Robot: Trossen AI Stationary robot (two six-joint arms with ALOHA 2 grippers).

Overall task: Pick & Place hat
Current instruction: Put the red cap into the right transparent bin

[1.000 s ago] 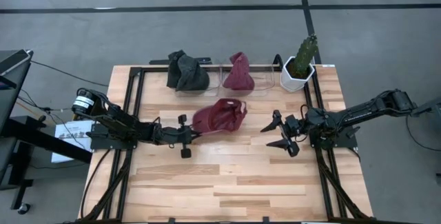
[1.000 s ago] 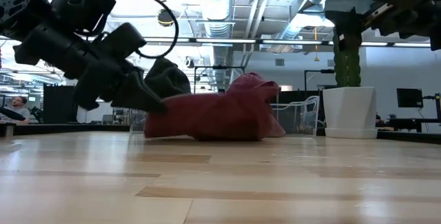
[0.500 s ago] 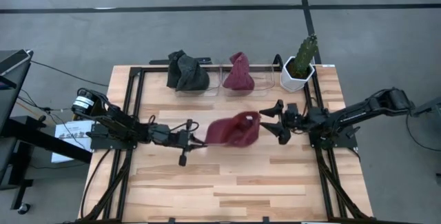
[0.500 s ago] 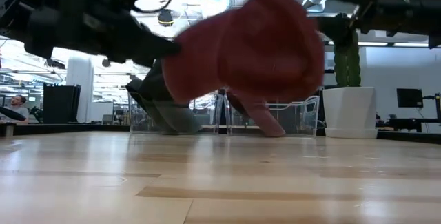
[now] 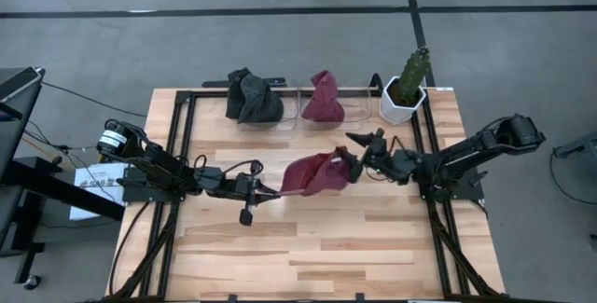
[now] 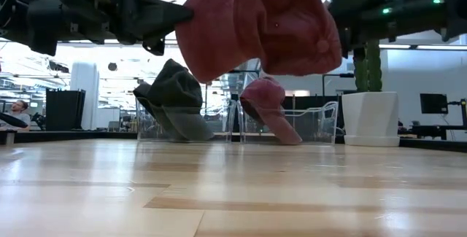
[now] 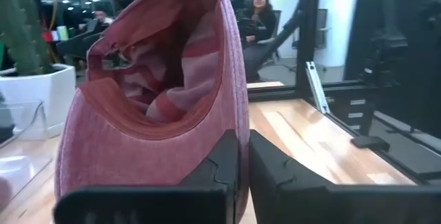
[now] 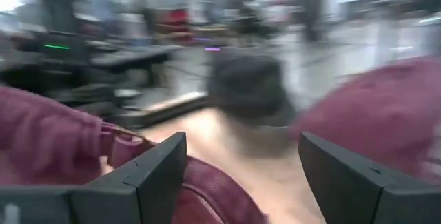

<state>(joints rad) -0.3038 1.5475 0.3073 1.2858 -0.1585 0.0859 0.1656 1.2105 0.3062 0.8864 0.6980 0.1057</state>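
A maroon hat [image 5: 315, 174] hangs in the air over the middle of the table, well clear of the wood in the low view [image 6: 255, 25]. My left gripper [image 5: 276, 188] comes in level from the table's left and is shut on the hat's left end. My right gripper [image 5: 351, 154] stands open at the hat's right end, reaching level from the table's right. In the right wrist view the hat [image 8: 55, 141] shows beside and below the wide-apart fingers [image 8: 158, 176]. My left gripper pinches the hat's rim [image 7: 238, 124] between its two shut fingers, beside the opening. The fingers come level from the table's left. The hat is lifted clear and hangs out past the fingertips, its hollow side toward the wrist camera. My right gripper: I cannot tell whether its open fingers touch the hat.
Along the far edge stand two clear bins, one with a dark hat [image 5: 252, 98] and one with another maroon hat [image 5: 323, 98]. A cactus in a white pot [image 5: 405, 93] stands at the far right. Bare wood [image 5: 308, 247] lies toward the near edge.
My left gripper has risen and tipped from slanting down to level; the hat has gone from lying on the table to lifted clear. My right gripper, still open, has swung toward the table's left up to the hat's right end.
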